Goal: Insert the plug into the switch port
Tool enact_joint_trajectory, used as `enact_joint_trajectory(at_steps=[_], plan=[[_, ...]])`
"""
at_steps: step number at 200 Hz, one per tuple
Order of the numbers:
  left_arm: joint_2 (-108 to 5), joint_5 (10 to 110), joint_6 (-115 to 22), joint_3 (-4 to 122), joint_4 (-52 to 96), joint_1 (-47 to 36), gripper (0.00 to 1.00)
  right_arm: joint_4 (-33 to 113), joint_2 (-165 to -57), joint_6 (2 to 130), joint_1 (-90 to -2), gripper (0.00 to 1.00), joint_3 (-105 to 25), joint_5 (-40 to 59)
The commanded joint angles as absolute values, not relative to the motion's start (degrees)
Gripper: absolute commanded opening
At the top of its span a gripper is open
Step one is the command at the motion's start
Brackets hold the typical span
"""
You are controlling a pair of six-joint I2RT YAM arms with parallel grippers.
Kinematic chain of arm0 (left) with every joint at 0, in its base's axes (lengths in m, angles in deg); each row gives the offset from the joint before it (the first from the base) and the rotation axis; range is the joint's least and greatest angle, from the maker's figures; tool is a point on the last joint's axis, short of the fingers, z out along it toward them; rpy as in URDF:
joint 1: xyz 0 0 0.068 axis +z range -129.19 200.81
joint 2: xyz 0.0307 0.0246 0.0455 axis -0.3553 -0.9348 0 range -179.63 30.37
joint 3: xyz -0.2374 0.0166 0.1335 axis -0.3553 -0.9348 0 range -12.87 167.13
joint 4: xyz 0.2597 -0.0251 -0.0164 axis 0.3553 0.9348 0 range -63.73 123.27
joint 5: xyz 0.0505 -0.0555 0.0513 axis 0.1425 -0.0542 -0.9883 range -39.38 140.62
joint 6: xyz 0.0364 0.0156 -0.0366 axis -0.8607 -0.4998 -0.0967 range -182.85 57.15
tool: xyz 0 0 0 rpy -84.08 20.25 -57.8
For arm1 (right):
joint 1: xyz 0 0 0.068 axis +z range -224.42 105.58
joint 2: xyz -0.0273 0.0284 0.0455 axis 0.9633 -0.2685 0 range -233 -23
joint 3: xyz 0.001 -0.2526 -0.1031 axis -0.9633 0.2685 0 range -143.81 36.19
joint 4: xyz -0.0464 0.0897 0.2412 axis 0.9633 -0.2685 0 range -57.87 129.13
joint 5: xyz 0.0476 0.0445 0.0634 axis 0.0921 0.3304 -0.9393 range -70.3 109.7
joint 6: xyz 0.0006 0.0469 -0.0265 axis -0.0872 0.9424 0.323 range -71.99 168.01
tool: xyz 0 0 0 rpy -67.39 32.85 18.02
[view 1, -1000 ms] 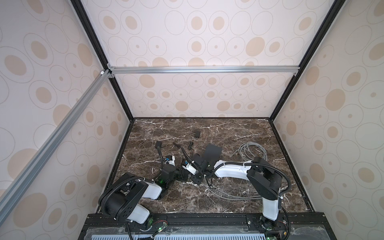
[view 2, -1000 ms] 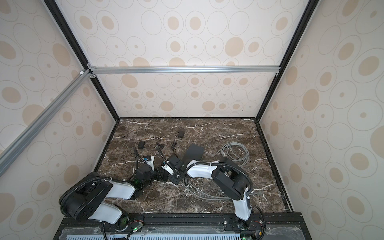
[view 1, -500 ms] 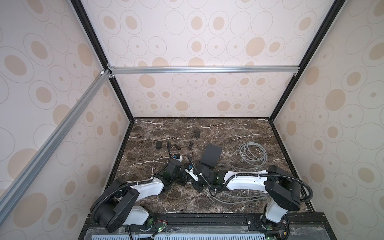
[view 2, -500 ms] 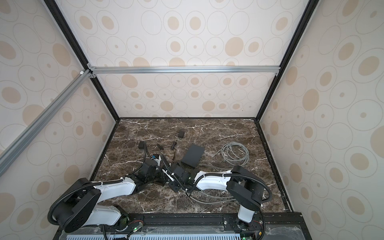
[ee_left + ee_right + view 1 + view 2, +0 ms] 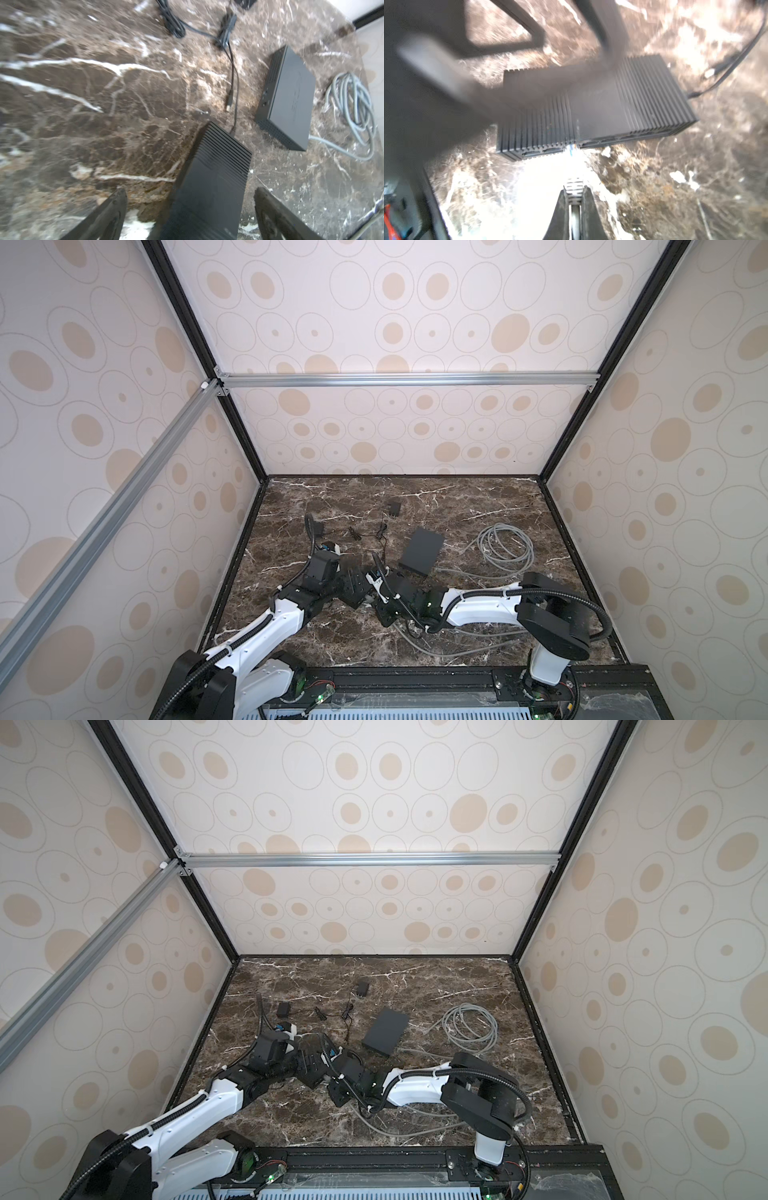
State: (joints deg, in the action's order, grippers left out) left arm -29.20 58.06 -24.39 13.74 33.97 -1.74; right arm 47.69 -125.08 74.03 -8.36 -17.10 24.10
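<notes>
The switch point(image 5: 353, 587), a black finned box, lies on the marble floor between both grippers in both top views point(image 5: 311, 1067). My left gripper point(image 5: 190, 199) is open, one finger on each side of the switch point(image 5: 216, 166) without touching it. My right gripper point(image 5: 574, 188) is shut on the plug's grey ribbed boot point(image 5: 574, 184). The plug's clear tip point(image 5: 571, 148) reaches the port face of the switch point(image 5: 643, 97). Glare hides whether it sits in a port. The left gripper's blurred fingers point(image 5: 610, 31) show above the switch.
A flat black box point(image 5: 420, 552) lies just behind the switch, with a grey cable coil point(image 5: 505, 547) to its right. Thin black leads point(image 5: 380, 533) and small adapters point(image 5: 394, 508) lie further back. Grey cable point(image 5: 436, 649) runs along the floor under the right arm.
My left gripper has opened and now straddles the switch. The right arm keeps reaching toward the switch, still holding the plug.
</notes>
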Motion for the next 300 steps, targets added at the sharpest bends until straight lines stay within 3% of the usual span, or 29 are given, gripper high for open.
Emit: enact_joint_trajectory(at_steps=[1, 30, 62, 78, 102, 112, 143, 186, 214, 256, 300], plan=[[-26.6, 60.1, -25.2, 13.7, 36.3, 0.1, 0.95, 48.3, -126.8, 77.9, -7.3, 0.00, -17.1, 25.3], [-22.9, 61.0, -23.9, 14.0, 36.4, 0.7, 0.93, 45.9, -128.4, 78.1, -6.0, 0.00, -19.2, 25.5], [-19.6, 61.4, -23.7, 13.8, 36.7, 0.8, 0.92, 43.8, -129.7, 76.4, -4.0, 0.10, -21.3, 25.6], [-18.7, 61.6, -23.7, 13.2, 36.5, 0.9, 0.92, 42.6, -129.6, 75.0, -3.9, 0.21, -21.8, 24.2], [-18.0, 62.5, -23.5, 11.9, 35.7, 0.9, 0.90, 40.6, -125.8, 71.7, -4.0, 0.48, -20.1, 27.4], [-17.8, 63.1, -23.6, 11.5, 35.2, 0.9, 0.90, 38.4, -123.3, 69.9, -4.2, 0.52, -19.7, 29.8], [-16.7, 65.6, -24.1, 10.7, 33.6, 0.9, 0.85, 27.7, -114.0, 64.0, -8.7, 0.49, -18.5, 30.9], [-15.1, 74.7, -21.3, 9.3, 28.5, 0.9, 0.84, 25.2, -104.1, 61.6, -27.0, 0.40, -9.8, 9.9], [-12.9, 85.5, -22.2, 13.7, 27.9, 0.8, 0.83, 20.2, -106.0, 57.4, -29.4, 0.42, -10.3, 7.9], [-9.9, 82.8, -35.6, 25.8, 44.3, 0.8, 0.83, 23.8, -112.2, 59.0, -29.4, 0.45, -9.4, 5.3], [-5.2, 84.1, -36.3, 23.8, 41.9, 0.9, 0.83, 26.2, -118.0, 60.3, -29.4, 0.43, -11.3, 2.4]])
